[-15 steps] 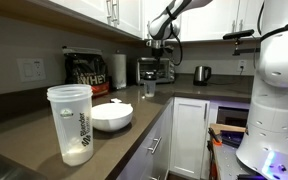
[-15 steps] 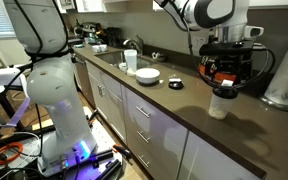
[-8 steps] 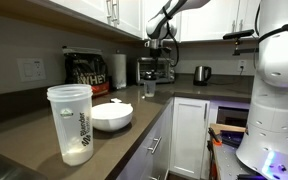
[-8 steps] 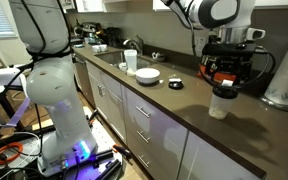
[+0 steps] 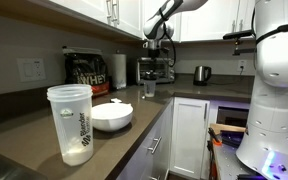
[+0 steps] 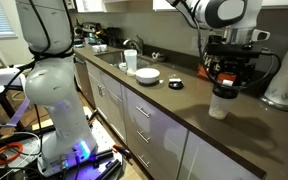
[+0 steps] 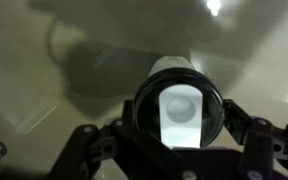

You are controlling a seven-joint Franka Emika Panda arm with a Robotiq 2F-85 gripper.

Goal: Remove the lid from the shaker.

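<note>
Here, the small clear cup-shaped shaker point(image 5: 149, 90) stands on the dark table point(image 5: 44, 125), near a silver toaster oven point(image 5: 154, 70). The black tool point(image 5: 156, 42) hangs above it. In the wrist view its fingers point(image 7: 246, 135) flank a round dark-rimmed top point(image 7: 179, 108); I cannot tell whether they grip it.

The shaker point(image 6: 221, 104) is a small clear cup, pale and glassy, standing upright on the bench point(image 6: 180, 112) close to its front edge. It seems to have a dark top. In the wrist view, seen from above, it point(image 7: 179, 106) shows a dark round rim around a pale centre.
</note>
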